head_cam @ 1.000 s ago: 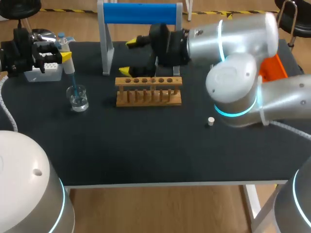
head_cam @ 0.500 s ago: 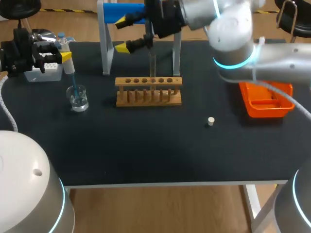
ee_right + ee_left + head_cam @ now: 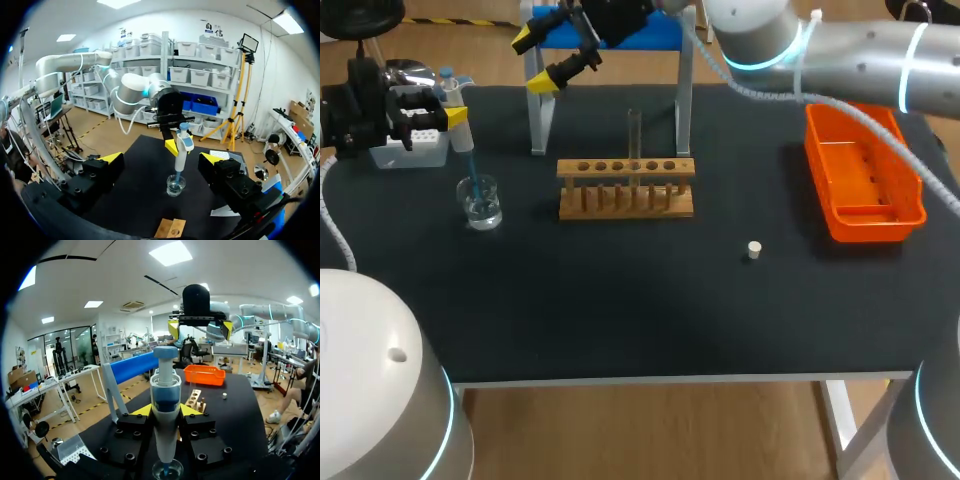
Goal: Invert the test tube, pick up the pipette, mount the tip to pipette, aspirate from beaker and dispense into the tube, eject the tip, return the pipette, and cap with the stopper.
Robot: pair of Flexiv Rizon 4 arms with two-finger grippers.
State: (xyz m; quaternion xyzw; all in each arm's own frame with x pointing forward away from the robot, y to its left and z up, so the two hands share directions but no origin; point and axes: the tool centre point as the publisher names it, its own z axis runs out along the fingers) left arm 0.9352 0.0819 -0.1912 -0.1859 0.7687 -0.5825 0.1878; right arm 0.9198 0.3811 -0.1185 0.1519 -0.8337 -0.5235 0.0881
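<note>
Aspirating from the beaker (image 3: 481, 203) looks like the step in hand. At the upper left of the head view, the left gripper (image 3: 453, 115) is clamped on the pipette (image 3: 165, 390), one yellow finger on each side of its body. The blue tip is mounted and dips straight down into the liquid. The white tip box (image 3: 408, 150) sits just behind the beaker.

The test tube (image 3: 634, 140) stands mouth-up in the wooden rack (image 3: 625, 190) at centre frame, well apart from the beaker. The small white stopper (image 3: 753, 250) lies loose on the mat right of centre. The orange tray (image 3: 820, 170) sits at the right edge.

The right gripper (image 3: 535, 61) hangs high at the top of the frame near the blue bar. Its claw is spread wide and holds nothing.

My judgement is that the tube is ready and the draw is about to start. The next move calls for closing the right gripper and bringing it toward the plunger while the left holds the pipette still in the beaker. The pipette then needs carrying rightward, held vertical, to line up over the narrow tube mouth. The tube is thin, so a small sideways error would put the liquid on the rack.
</note>
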